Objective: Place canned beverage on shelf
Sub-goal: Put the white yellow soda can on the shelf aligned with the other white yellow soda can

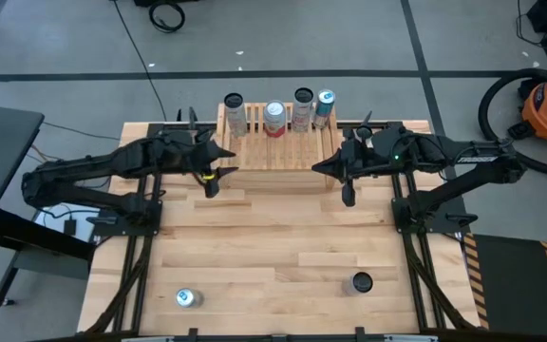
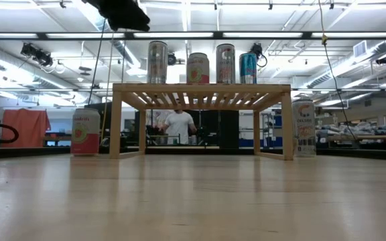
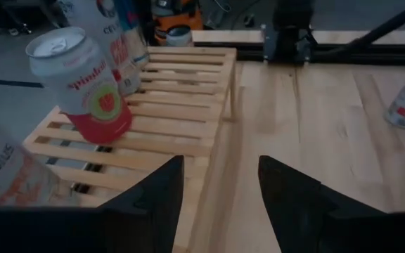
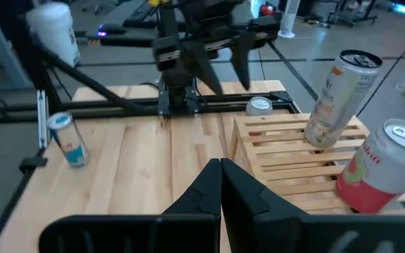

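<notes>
Cans already stand four in a row on the shelf point(image 1: 275, 142) at the desk's point(image 1: 273, 242) far edge; two cans point(image 1: 188, 298) point(image 1: 361, 282) wait near the front, so work remains. Left gripper point(image 1: 209, 177) hovers beside the shelf, fingers half open and empty. Right gripper point(image 1: 348, 180), fingers closed on nothing, hangs opposite

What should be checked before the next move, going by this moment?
1. Four cans upright on the shelf: ok.
2. Left hand open and empty, at the shelf's front left corner: ok.
3. Right hand shut, nothing held, at the front right corner: ok.
4. Cans left to place: silver-topped can and dark-topped can stand upright on the table's near edge, one more at each side of the shelf: ok.
5. Free shelf room for all four: cannot tell.
</notes>
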`<action>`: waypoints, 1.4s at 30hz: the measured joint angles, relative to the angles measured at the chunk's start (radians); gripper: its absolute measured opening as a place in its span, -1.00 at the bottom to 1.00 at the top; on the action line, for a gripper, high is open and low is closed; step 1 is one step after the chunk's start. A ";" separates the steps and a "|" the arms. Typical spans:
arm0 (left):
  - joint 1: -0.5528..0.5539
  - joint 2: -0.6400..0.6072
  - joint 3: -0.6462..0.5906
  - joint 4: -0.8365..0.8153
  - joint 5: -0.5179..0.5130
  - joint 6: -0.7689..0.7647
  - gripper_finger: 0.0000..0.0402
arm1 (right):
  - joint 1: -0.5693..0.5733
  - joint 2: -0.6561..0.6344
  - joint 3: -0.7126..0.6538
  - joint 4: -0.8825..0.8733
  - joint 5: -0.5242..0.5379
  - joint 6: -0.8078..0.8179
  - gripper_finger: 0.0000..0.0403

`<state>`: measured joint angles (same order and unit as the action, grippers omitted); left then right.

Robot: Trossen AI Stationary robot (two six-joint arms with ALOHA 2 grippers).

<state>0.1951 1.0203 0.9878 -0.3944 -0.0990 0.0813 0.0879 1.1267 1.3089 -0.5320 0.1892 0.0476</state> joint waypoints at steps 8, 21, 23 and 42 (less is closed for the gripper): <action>-0.108 -0.029 0.000 0.003 -0.144 -0.019 -0.04 | 0.003 0.001 0.000 0.000 0.043 0.054 -0.95; -0.241 -0.028 0.000 0.002 -0.195 -0.073 -0.04 | -0.003 0.046 0.000 0.043 0.054 -0.023 -0.95; -0.255 -0.028 0.000 0.003 -0.196 -0.081 -0.04 | -0.003 0.073 0.000 0.053 0.054 -0.026 -0.97; -0.353 -0.026 0.000 -0.050 -0.268 -0.150 -0.04 | 0.000 0.162 0.000 0.137 0.153 -0.078 -0.84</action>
<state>-0.1576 0.9943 0.9878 -0.4439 -0.3668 -0.0691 0.0877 1.2888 1.3090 -0.3953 0.3424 -0.0303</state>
